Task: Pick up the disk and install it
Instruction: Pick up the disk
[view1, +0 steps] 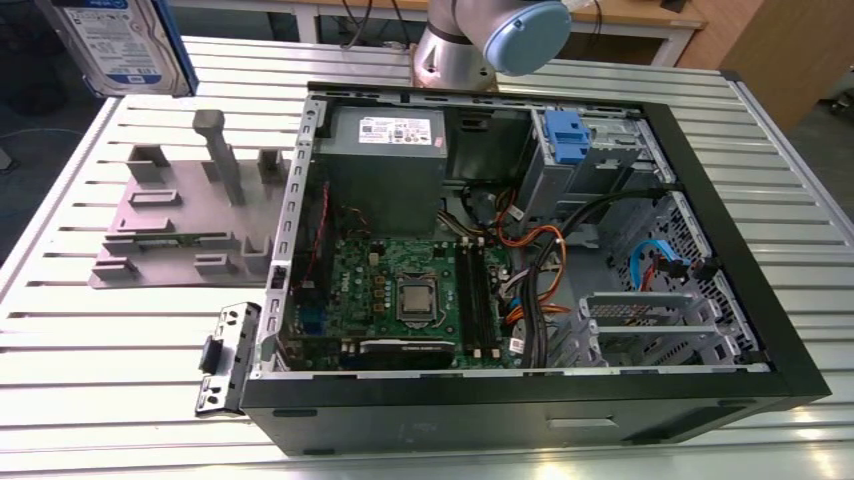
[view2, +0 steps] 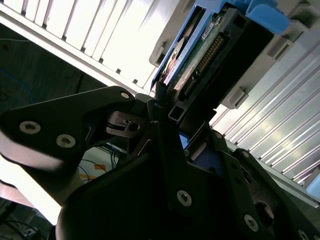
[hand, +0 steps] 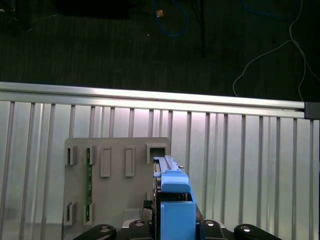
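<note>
The disk (view1: 114, 40), a silver drive with a white-and-blue label and a blue bracket, hangs in the air at the exterior view's far upper left, above the table's corner. In the first wrist view the disk (hand: 172, 200) stands edge-on with its blue bracket uppermost, and my gripper (hand: 175, 227) is shut on it, one black finger on each side. The second wrist view shows the disk's connector end (view2: 210, 55) rising out of the black fingers (view2: 167, 150). Below the disk lies the grey plastic stand (hand: 117, 175).
The open computer case (view1: 727, 230) fills the middle of the slatted table (view1: 80, 400), with a grey drive cage (view1: 641, 315) inside and a blue-bracketed unit (view1: 567, 135) at its far end. The grey stand (view1: 187, 215) lies beside it. The arm's base (view1: 467, 45) rises behind.
</note>
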